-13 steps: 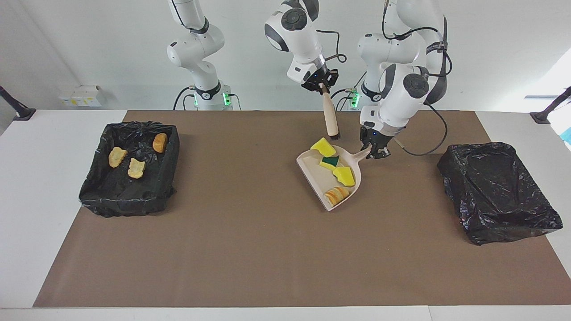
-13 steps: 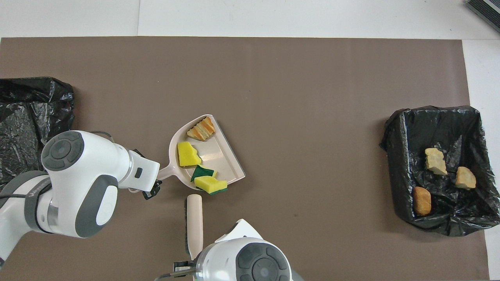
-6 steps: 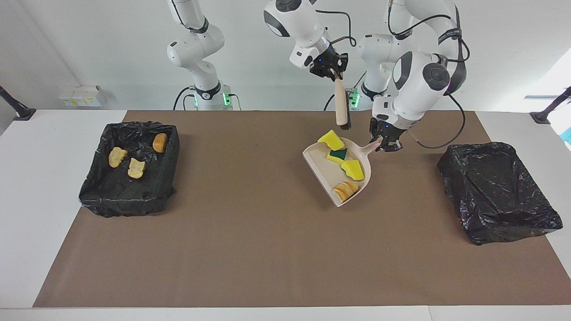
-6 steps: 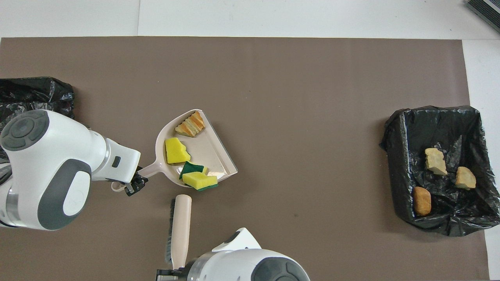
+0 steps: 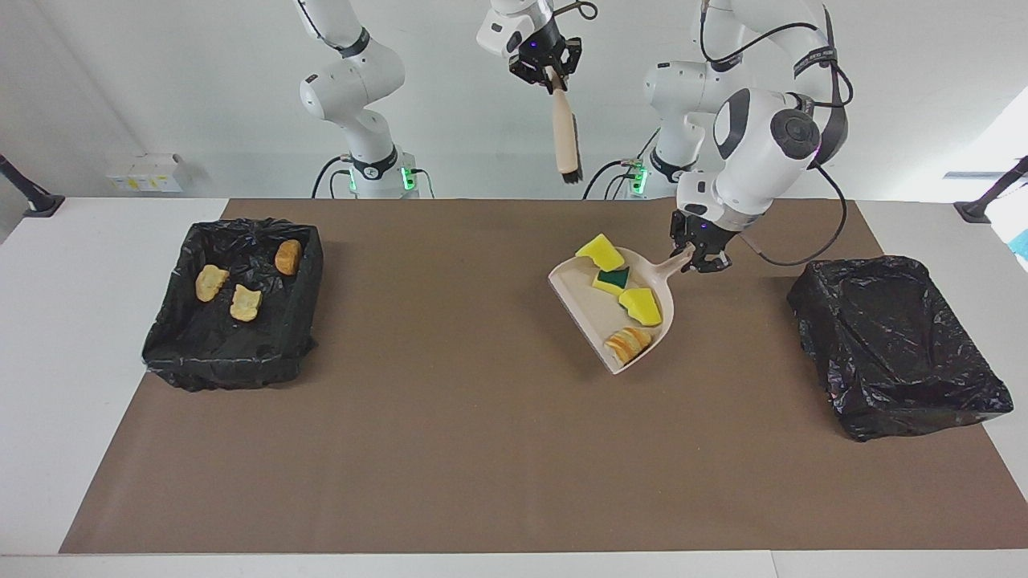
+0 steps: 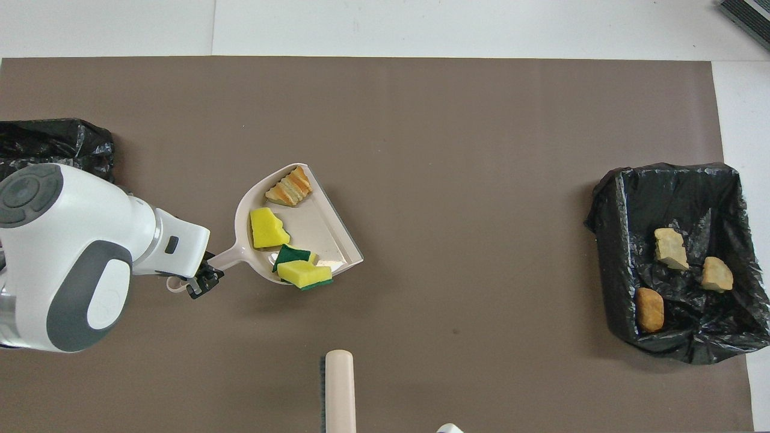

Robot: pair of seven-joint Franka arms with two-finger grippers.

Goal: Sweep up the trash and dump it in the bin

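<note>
My left gripper (image 5: 699, 261) (image 6: 201, 279) is shut on the handle of the beige dustpan (image 5: 578, 309) (image 6: 325, 231) and holds it low over the middle of the mat. In the pan lie two yellow sponge pieces (image 5: 600, 251) (image 6: 266, 221), a green-backed sponge (image 5: 614, 279) (image 6: 293, 255) and the orange-cream striped chunk (image 5: 628, 343) (image 6: 290, 186). My right gripper (image 5: 546, 68) is shut on the beige brush (image 5: 566, 136) (image 6: 340, 391), high above the mat's edge nearest the robots. Three tan lumps (image 5: 245, 303) (image 6: 671, 248) lie in a black-lined bin (image 5: 233, 361) (image 6: 613, 240) at the right arm's end.
A second black-lined bin (image 5: 899, 345) (image 6: 54, 138) stands at the left arm's end of the brown mat (image 5: 450, 449), beside the dustpan, and holds nothing that I can see.
My left gripper has lifted the loaded dustpan and moved it a little toward the left arm's end. My right gripper has raised the brush high, away from the pan.
</note>
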